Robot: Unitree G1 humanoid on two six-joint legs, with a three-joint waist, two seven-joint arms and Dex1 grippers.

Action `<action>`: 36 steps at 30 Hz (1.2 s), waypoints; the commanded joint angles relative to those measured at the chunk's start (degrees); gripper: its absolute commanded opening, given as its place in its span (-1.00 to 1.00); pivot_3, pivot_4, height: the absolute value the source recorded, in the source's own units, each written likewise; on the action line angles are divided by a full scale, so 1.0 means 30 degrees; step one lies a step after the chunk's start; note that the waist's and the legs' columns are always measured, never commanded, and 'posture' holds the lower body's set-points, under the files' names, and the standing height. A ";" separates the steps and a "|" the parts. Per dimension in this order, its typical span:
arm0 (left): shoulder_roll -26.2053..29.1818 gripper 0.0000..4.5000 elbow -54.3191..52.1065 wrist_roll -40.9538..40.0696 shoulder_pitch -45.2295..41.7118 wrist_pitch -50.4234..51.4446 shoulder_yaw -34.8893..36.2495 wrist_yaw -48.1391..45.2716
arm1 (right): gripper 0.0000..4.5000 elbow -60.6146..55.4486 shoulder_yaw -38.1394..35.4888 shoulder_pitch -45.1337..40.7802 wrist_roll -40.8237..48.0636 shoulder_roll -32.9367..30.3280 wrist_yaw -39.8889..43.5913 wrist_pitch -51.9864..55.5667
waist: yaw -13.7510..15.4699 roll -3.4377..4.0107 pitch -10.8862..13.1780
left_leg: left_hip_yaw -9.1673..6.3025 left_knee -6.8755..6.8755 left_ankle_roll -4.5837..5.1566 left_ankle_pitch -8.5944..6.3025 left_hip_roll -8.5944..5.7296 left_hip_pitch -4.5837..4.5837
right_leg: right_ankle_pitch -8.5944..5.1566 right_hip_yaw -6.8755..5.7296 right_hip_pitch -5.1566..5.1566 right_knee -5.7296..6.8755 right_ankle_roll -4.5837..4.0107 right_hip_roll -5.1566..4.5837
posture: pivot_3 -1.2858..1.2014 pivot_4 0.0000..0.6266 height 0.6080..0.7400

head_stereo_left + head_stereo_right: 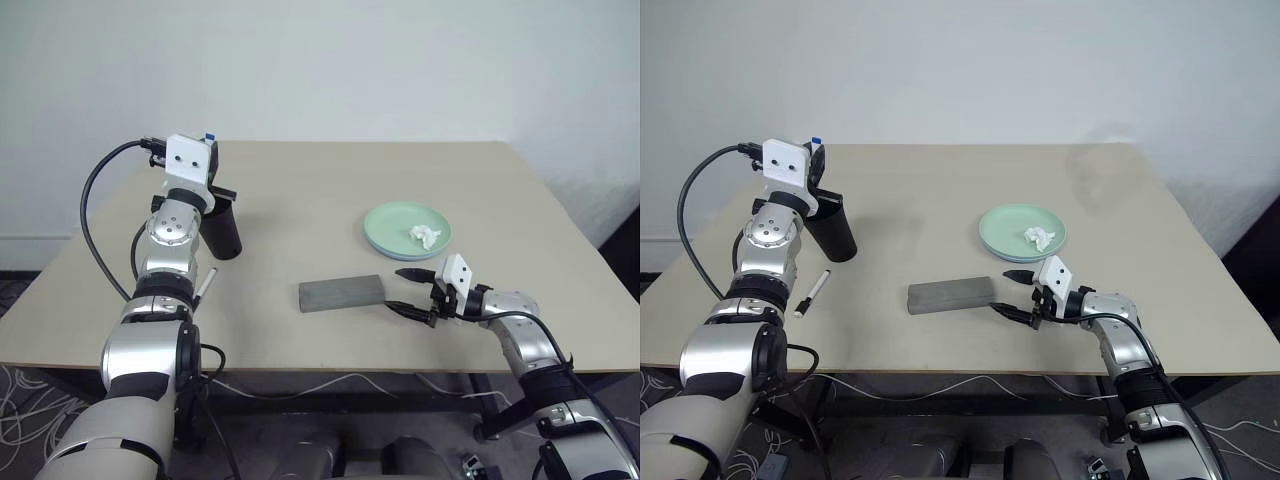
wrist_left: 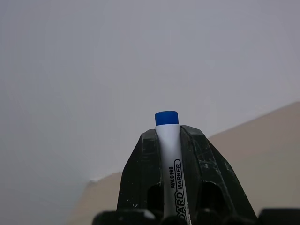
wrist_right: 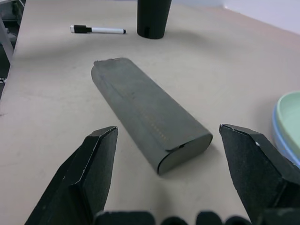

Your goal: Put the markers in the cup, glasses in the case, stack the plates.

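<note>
The left gripper (image 2: 167,140) is pinching the blue-capped marker (image 2: 170,159) above the cup (image 1: 832,231), while the right gripper (image 3: 164,154) is hanging wide open beside the closed case (image 3: 147,111).

case (image 1: 341,293) between cup (image 1: 224,233), plates (image 1: 407,229)

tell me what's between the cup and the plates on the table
The grey case lies roughly between the cup and the plates, a bit nearer the robot than a straight line between them. Otherwise bare tabletop, seen in the right eye view.
</note>
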 commanded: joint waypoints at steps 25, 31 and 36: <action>0.0228 0.09 -1.4375 -0.6266 0.5814 1.0780 -0.0260 -1.0677 | 0.68 -0.0722 -0.0223 -0.0539 0.0146 -0.0071 0.0108 0.0027 | -0.0617 0.0003 -0.0002 | 0.0013 -0.0003 0.0007 -0.0005 0.0015 0.0001 | 0.0003 0.0032 -0.0013 0.0015 -0.0006 0.0020 | 0.03 -1.00 0.97; 0.2782 0.09 -1.7032 -0.5084 0.8737 1.7069 -0.0133 -0.9039 | 0.68 -0.0468 -0.0181 -0.0711 0.0136 -0.0096 0.0270 -0.0055 | -0.0903 0.0022 0.0007 | -0.0034 -0.0030 0.0000 -0.0006 0.0047 0.0039 | 0.0005 0.0051 0.0007 0.0037 -0.0039 0.0047 | 0.03 -1.00 0.97; 0.3148 0.48 -1.7974 -0.5609 0.9339 2.2273 0.1162 -0.6985 | 0.68 -0.0423 -0.0164 -0.0692 0.0134 -0.0069 0.0376 -0.0072 | -0.0701 0.0023 0.0009 | -0.0041 -0.0021 0.0000 -0.0006 0.0042 0.0032 | 0.0001 0.0059 0.0028 0.0039 -0.0045 0.0031 | 0.03 -1.00 0.97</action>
